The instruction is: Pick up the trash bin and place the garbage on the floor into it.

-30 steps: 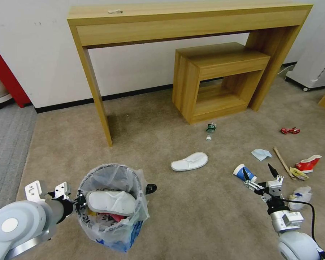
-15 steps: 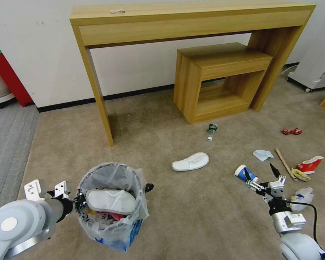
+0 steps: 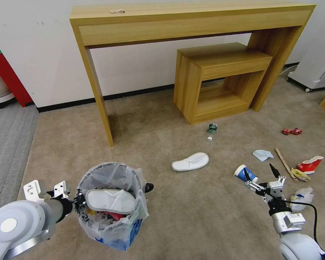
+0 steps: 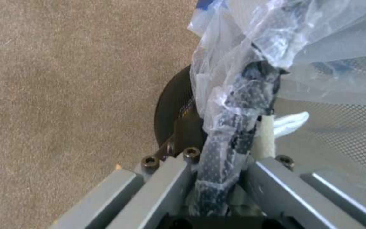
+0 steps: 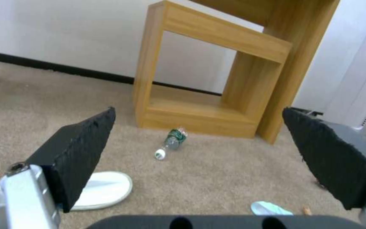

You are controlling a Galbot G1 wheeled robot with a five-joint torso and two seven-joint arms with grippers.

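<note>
My left gripper (image 3: 77, 200) clamps the trash bin (image 3: 112, 206) rim. My right gripper (image 3: 259, 174), spread wide, hovers beside the blue-white paper cup (image 3: 244, 173); a careless reach could knock it rolling.

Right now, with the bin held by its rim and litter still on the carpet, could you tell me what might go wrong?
1. The left claw pinches the bin at its bag-covered rim, so the plastic may slip or tear.
2. A slipper lies across the top of the bin, so it could tip out or block further litter.
3. The open right claw hangs close to the blue cup and might knock it away.
</note>
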